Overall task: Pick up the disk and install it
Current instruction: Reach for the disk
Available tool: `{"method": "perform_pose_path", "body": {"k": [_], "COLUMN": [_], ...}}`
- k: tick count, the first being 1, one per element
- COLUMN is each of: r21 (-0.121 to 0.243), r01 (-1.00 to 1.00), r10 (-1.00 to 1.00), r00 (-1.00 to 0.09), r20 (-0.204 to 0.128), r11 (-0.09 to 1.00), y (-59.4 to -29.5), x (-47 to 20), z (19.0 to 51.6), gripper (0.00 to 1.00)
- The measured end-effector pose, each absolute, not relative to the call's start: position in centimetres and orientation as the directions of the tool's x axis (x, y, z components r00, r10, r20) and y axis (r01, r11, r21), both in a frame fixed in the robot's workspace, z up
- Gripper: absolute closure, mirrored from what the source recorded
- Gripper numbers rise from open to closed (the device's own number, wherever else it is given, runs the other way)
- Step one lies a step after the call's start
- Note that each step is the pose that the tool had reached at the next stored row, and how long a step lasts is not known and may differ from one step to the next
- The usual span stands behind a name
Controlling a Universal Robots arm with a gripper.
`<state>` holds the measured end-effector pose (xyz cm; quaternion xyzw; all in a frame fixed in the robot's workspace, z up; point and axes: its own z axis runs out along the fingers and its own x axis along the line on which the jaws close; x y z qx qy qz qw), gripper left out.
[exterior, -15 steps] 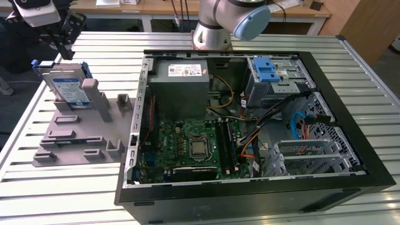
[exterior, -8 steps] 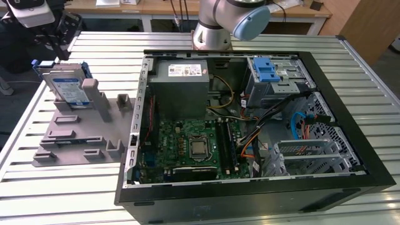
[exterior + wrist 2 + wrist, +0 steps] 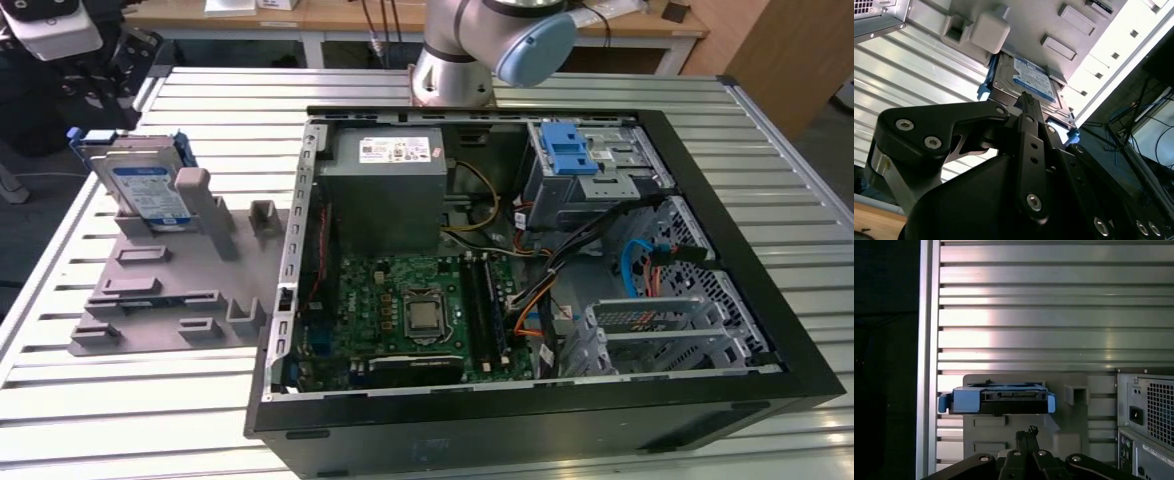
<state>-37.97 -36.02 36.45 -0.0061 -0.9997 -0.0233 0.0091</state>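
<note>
None of the installing is done yet: the disk [image 3: 144,188] stands on edge in the grey holder [image 3: 167,285] at the upper left of the exterior view, outside the open computer case [image 3: 534,435] (its drive cage [image 3: 594,165] sits lower right). Its long axis runs roughly upright, leaning a little, with the label toward the camera. In the first wrist view the gripper [image 3: 1026,432] hangs near the disk without touching it, fingertips pressed together and empty.

Exterior view high over table [image 3: 134,400]; both wrist views close, sharing disk [image 3: 999,400]
</note>
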Motion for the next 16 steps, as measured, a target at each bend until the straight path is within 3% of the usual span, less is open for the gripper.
{"method": "perform_pose_path", "body": {"k": [16], "r21": [0.047], "r01": [0.013], "r10": [0.012], "r00": [-1.000], "r20": [0.019], "r11": [0.999], "y": [-35.9], "x": [-40.2], "z": [36.2], "gripper": [0.89]}}
